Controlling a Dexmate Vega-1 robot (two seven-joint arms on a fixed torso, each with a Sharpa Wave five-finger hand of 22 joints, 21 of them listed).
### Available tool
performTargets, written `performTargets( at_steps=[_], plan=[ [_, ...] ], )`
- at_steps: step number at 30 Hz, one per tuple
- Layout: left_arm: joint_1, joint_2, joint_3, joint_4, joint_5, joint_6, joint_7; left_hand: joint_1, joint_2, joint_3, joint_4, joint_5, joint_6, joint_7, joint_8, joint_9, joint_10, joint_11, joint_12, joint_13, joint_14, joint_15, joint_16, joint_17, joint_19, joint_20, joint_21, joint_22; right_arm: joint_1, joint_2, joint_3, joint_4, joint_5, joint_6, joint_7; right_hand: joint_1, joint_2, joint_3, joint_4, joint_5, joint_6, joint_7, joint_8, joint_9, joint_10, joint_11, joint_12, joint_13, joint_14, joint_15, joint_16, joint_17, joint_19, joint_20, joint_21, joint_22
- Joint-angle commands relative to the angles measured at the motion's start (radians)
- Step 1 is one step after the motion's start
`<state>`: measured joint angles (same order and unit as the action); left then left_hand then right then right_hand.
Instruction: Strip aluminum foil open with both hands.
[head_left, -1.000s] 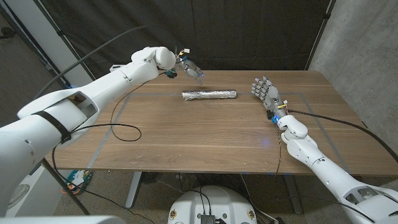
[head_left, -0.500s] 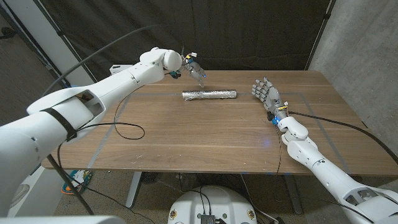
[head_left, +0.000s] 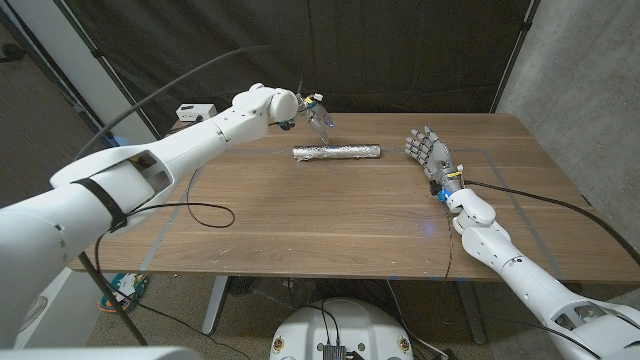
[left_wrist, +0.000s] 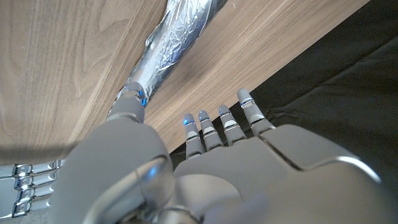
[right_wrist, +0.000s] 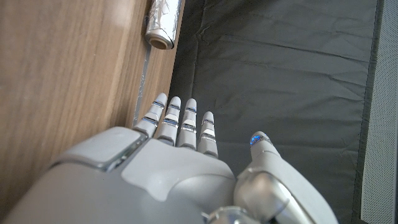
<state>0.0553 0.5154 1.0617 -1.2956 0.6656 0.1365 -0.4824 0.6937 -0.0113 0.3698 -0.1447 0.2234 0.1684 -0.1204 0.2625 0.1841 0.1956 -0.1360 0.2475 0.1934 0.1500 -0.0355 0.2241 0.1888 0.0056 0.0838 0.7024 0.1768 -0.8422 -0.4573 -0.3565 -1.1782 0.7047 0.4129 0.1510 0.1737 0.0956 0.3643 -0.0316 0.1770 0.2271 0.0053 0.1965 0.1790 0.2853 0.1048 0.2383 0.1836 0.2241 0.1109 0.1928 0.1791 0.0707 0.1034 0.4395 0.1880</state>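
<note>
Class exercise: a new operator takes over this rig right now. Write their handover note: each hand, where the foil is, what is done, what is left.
Left hand: open, holding nothing, raised over the table's far side just behind the foil roll's left end.
Right hand: open, holding nothing, to the right of the roll and apart from it.
Foil roll: lying crosswise on the wooden table, between the two hands.
Done: nothing; the roll is untouched and not unrolled.
Left: bring both hands onto the roll, grip it, and pull the foil open.

no legible text, labels, brands, numbers or signs in any view
</note>
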Motion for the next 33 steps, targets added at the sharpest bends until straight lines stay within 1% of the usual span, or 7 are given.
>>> performTargets(
  at_steps=[1, 2, 8, 12, 13, 26, 33],
  plan=[
    [0.016, -0.018, 0.045, 0.005, 0.125, 0.007, 0.071, 0.015, -0.013, -0.007, -0.001, 0.009, -0.013, 0.003, -0.009, 0.004, 0.000, -0.007, -0.005, 0.003, 0.013, -0.055, -0.002, 0.002, 0.019, -0.008, -0.001, 0.003, 0.000, -0.001, 0.000, 0.005, 0.002, -0.005, 0.004, -0.004, 0.005, 0.010, -0.002, 0.006, 0.010, -0.001, 0.008, 0.006, 0.007, -0.003, 0.004, 0.005, 0.008, -0.003, 0.007, 0.004, 0.007, 0.002, -0.006, 0.006],
    [0.016, -0.020, 0.048, 0.006, 0.135, 0.006, 0.075, 0.016, -0.016, -0.009, -0.002, 0.009, -0.013, 0.004, -0.010, 0.004, 0.004, -0.011, -0.004, 0.003, 0.016, -0.057, -0.002, 0.002, 0.025, -0.010, 0.000, 0.003, -0.001, 0.000, 0.000, 0.007, 0.004, -0.004, 0.006, -0.004, 0.005, 0.010, -0.002, 0.006, 0.010, -0.001, 0.008, 0.006, 0.007, -0.003, 0.004, 0.005, 0.008, -0.003, 0.007, 0.004, 0.007, 0.002, -0.006, 0.006],
    [0.032, -0.036, 0.052, 0.022, 0.164, 0.006, 0.124, 0.018, -0.022, -0.013, 0.000, 0.012, -0.016, 0.010, -0.014, 0.005, 0.003, -0.006, -0.008, 0.004, 0.024, -0.057, -0.002, 0.002, 0.038, -0.009, 0.001, 0.003, -0.003, 0.004, 0.002, 0.014, 0.010, -0.001, 0.012, -0.002, 0.004, 0.011, -0.003, 0.006, 0.015, -0.001, 0.009, 0.006, 0.010, -0.003, 0.005, 0.005, 0.011, -0.003, 0.007, 0.003, 0.008, 0.003, -0.007, 0.006],
    [0.050, -0.033, 0.059, 0.019, 0.205, 0.007, 0.195, 0.032, -0.015, -0.014, 0.005, 0.019, -0.061, 0.016, -0.038, 0.006, -0.063, -0.002, -0.040, 0.006, 0.015, -0.058, -0.011, 0.006, 0.047, -0.017, -0.003, 0.004, -0.004, 0.000, 0.000, 0.011, 0.009, -0.008, 0.013, -0.002, 0.003, 0.012, -0.005, 0.006, 0.022, 0.000, 0.010, 0.006, 0.013, -0.003, 0.005, 0.005, 0.015, -0.003, 0.007, 0.003, 0.009, 0.005, -0.007, 0.006],
    [0.052, -0.035, 0.057, 0.022, 0.202, 0.003, 0.197, 0.033, -0.015, -0.014, 0.006, 0.020, -0.061, 0.017, -0.039, 0.007, -0.065, 0.003, -0.040, 0.006, 0.015, -0.058, -0.012, 0.006, 0.049, -0.021, -0.003, 0.004, -0.004, -0.001, 0.000, 0.011, 0.009, -0.009, 0.013, -0.001, 0.003, 0.012, -0.005, 0.006, 0.023, 0.000, 0.011, 0.006, 0.014, -0.004, 0.005, 0.005, 0.016, -0.004, 0.008, 0.003, 0.009, 0.006, -0.008, 0.006],
    [0.067, -0.072, 0.047, 0.096, 0.139, -0.034, 0.204, 0.020, -0.022, -0.031, 0.020, 0.025, -0.084, 0.010, -0.050, 0.009, -0.041, -0.002, -0.031, 0.009, 0.025, -0.066, -0.011, 0.010, 0.057, -0.026, -0.008, 0.005, -0.006, -0.008, 0.001, 0.008, 0.013, -0.017, 0.021, 0.002, 0.001, 0.014, -0.010, 0.006, 0.037, 0.000, 0.013, 0.006, 0.020, 0.000, 0.005, 0.005, 0.025, -0.003, 0.008, 0.003, 0.012, 0.006, -0.010, 0.006],
    [0.066, -0.090, 0.061, 0.127, 0.145, -0.024, 0.237, 0.035, 0.008, -0.022, 0.026, 0.034, -0.122, 0.018, -0.063, 0.010, -0.058, -0.001, -0.036, 0.011, 0.026, -0.063, -0.014, 0.013, 0.063, -0.031, -0.010, 0.006, -0.004, -0.007, 0.001, 0.016, 0.014, -0.015, 0.027, 0.002, 0.000, 0.015, -0.011, 0.006, 0.044, 0.003, 0.013, 0.006, 0.024, 0.001, 0.006, 0.005, 0.029, -0.001, 0.009, 0.003, 0.013, 0.007, -0.011, 0.006]
  ],
)
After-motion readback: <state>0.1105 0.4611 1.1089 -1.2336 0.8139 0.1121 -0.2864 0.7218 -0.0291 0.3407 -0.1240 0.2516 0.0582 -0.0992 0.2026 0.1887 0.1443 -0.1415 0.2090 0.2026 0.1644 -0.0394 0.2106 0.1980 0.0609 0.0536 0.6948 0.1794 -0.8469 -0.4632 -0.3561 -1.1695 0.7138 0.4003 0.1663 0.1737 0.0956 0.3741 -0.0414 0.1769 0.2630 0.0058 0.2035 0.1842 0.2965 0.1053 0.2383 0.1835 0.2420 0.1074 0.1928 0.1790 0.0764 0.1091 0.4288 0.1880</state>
